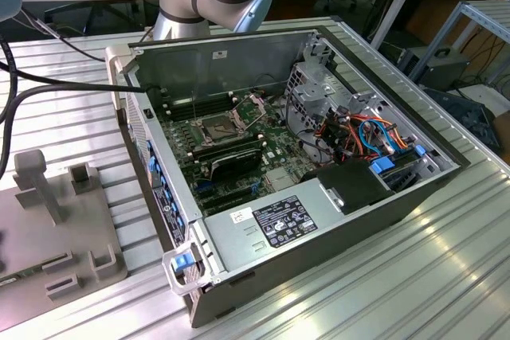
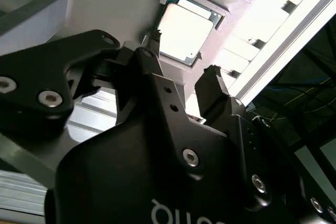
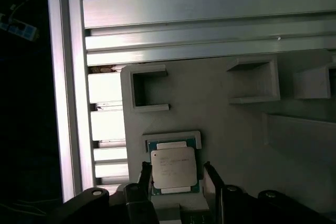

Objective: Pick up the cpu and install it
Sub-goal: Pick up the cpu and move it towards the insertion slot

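The tool is open, with 1 finger on each side of the cpu. The cpu lies flat in a small frame on the gray holder plate.

Exterior view above case, both wrist views near cpu

Silvery-tan with a green rim on the cpu, matte black on the claw — pale grey on the holder. Ribbed silver across the worktop. Green on the motherboard, orange and blue among the cables.
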Robot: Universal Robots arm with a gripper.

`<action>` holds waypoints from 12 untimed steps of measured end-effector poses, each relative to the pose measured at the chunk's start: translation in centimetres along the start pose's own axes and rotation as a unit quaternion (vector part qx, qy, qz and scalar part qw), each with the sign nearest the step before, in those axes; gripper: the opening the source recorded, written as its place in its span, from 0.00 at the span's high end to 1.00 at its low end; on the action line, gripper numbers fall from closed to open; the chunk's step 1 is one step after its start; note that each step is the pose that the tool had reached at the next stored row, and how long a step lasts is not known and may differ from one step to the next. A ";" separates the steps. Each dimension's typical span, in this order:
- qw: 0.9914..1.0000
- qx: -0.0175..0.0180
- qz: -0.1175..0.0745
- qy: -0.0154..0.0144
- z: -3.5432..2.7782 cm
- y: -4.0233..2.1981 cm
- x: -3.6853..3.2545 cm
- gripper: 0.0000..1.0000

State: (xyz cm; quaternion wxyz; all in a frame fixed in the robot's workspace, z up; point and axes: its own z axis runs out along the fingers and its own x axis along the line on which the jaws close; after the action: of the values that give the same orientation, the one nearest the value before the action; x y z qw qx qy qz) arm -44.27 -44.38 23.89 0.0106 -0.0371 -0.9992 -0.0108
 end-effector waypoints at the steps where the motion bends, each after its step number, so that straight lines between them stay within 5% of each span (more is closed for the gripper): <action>1: 1.000 0.000 0.000 0.000 0.00 0.00 0.00 0.46; 2: 1.000 0.000 0.000 0.000 0.00 0.00 0.00 0.40; 12: 1.000 0.000 0.000 0.000 0.78 -0.02 0.00 0.40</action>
State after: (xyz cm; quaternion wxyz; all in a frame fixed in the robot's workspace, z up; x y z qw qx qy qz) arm -44.28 -44.38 23.11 0.0101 -0.0366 -0.9992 -0.0108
